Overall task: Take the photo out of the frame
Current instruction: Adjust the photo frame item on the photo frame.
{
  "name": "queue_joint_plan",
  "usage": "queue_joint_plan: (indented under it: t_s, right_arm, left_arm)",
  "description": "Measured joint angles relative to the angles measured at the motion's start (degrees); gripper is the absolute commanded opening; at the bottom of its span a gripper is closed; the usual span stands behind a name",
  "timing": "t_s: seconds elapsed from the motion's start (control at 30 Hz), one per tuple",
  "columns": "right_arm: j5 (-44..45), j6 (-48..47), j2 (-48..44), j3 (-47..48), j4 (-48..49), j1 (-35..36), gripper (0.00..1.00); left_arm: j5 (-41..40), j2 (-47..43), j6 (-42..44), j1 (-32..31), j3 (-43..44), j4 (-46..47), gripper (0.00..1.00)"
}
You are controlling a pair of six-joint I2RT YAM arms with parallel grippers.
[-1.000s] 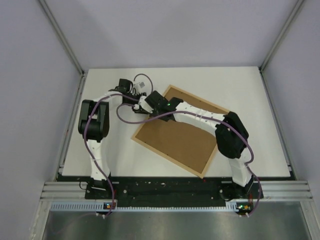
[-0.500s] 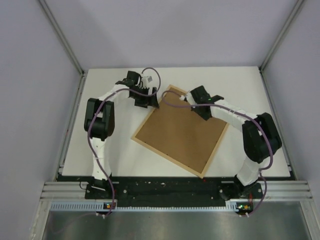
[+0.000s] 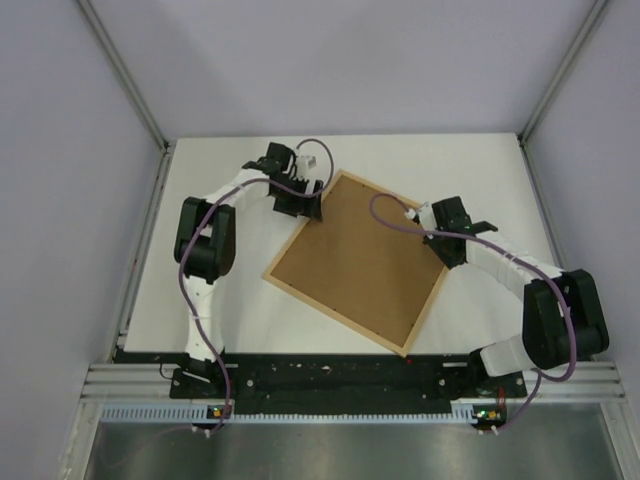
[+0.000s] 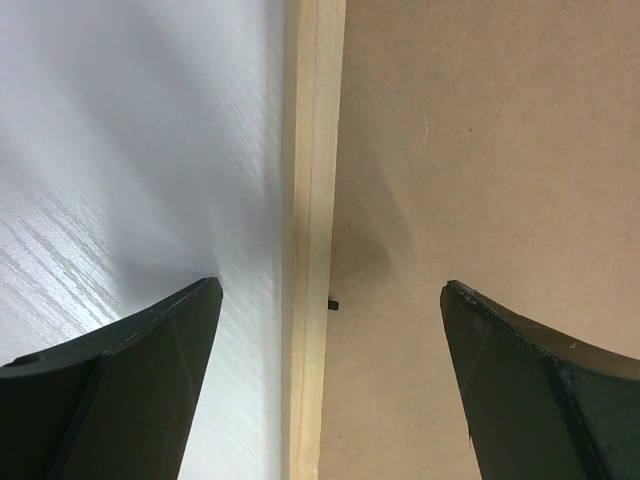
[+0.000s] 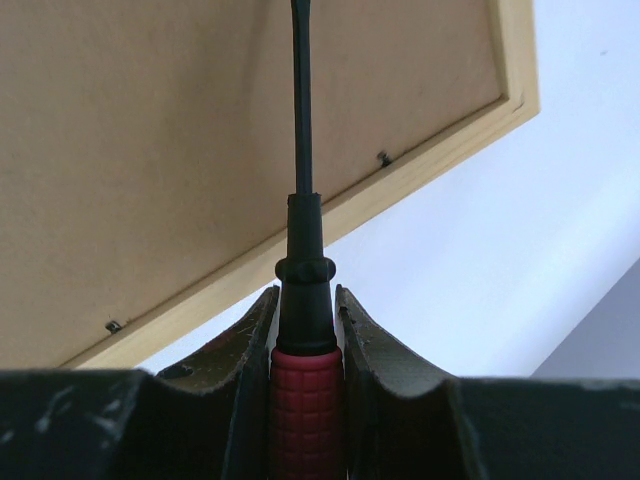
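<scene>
Barely started imo. The frame (image 3: 334,319) lies face-down on the desk (image 3: 480,170) under both hands, with the backing board (image 3: 355,260) still in and the photo presumably hidden beneath it. The left hand (image 4: 330,300) gapes wide astride the rim, holding nothing. The right hand (image 5: 305,300) clamps a screwdriver (image 5: 301,150) pointing over the board ahead of it. The tabs (image 5: 382,157) look unturned.

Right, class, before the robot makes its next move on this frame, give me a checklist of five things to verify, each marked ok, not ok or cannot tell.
1. The frame lies back up, with the board in it: ok.
2. The left hand is open, straddling the frame's rim: ok.
3. The right hand is shut on the screwdriver: ok.
4. The screwdriver's tip sits at a tab: cannot tell, the tip is out of view.
5. The photo is exposed: not ok, the board covers the opening.
</scene>
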Motion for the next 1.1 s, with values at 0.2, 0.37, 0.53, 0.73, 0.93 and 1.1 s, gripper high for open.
queue_joint_plan:
  t_s: [0.2,0.37,0.53,0.73,0.93,1.1]
  right_arm:
    - [-1.29,-0.2,-3.89,-5.42,0.83,-1.14,0.0]
    - [-2.29,-0.68,-5.81,-7.78,1.27,-2.16,0.0]
    - [-3.21,-1.29,-7.41,-9.62,1.66,-2.29,0.0]
    - [-4.24,-2.05,-8.15,-11.17,2.08,-2.32,0.0]
    - [-5.03,-2.16,-8.17,-11.17,2.43,-2.32,0.0]
    - [-5.46,-2.21,-8.04,-11.17,2.89,-2.32,0.0]
  left_arm:
    - [-4.81,-0.02,2.27,-1.55,0.26,-0.87,0.98]
    - [-9.2,-0.17,3.89,-2.91,0.26,-1.57,0.94]
    - [-13.44,-0.22,4.92,-3.3,0.24,-2.91,0.74]
    - [-14.45,-0.22,4.61,-3.28,0.24,-4.28,0.58]
    - [-14.08,-0.22,4.26,-3.67,0.26,-4.35,0.42]
    - [-14.8,-0.22,4.5,-4.57,0.94,-5.29,0.35]
